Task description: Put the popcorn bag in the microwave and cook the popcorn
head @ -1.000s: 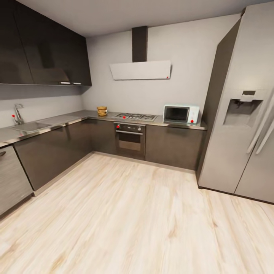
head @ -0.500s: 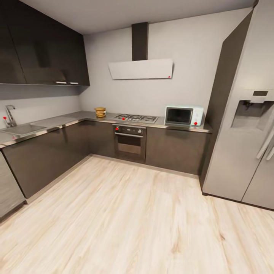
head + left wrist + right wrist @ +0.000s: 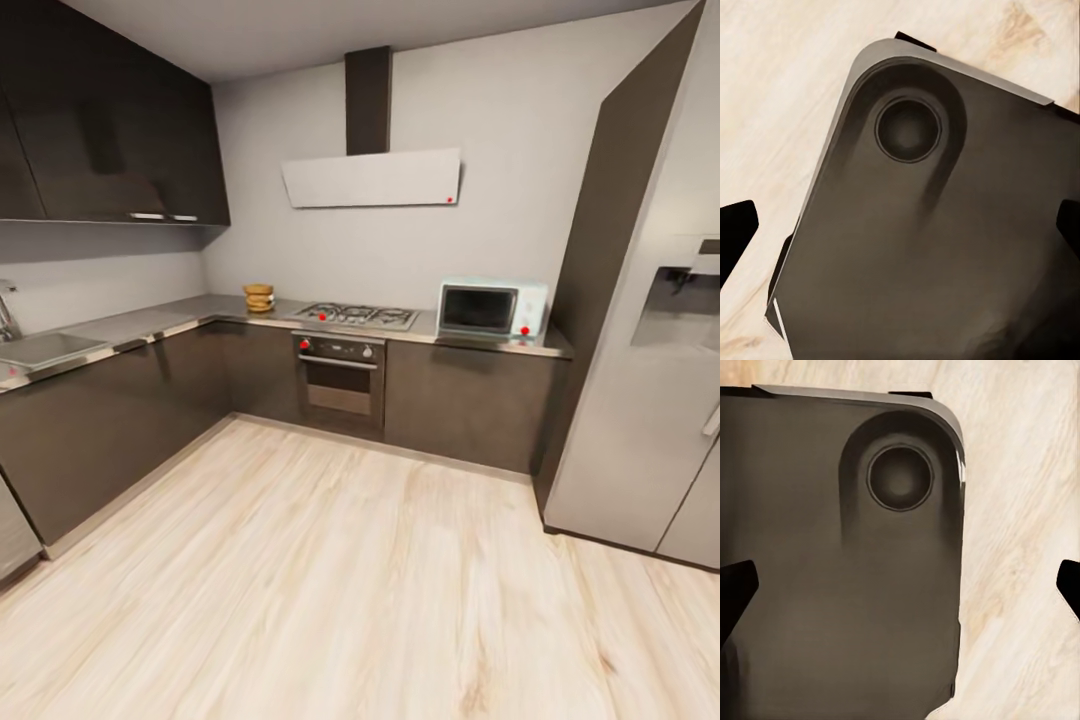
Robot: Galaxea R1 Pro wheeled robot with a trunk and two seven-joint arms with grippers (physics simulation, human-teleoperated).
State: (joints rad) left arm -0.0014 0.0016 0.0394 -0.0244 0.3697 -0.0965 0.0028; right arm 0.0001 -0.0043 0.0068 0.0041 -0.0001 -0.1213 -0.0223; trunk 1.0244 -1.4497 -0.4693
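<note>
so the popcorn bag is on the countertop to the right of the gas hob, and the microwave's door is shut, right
Not quite. In the head view the popcorn bag stands on the countertop to the left of the gas hob, near the corner. The microwave is the thing to the hob's right, and its door is shut as you say.

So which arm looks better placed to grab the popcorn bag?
Left, tentatively: the bag sits on the countertop left of the hob, toward that arm's side. Both the left gripper and right gripper hang open over the robot's base, far from it.
</note>
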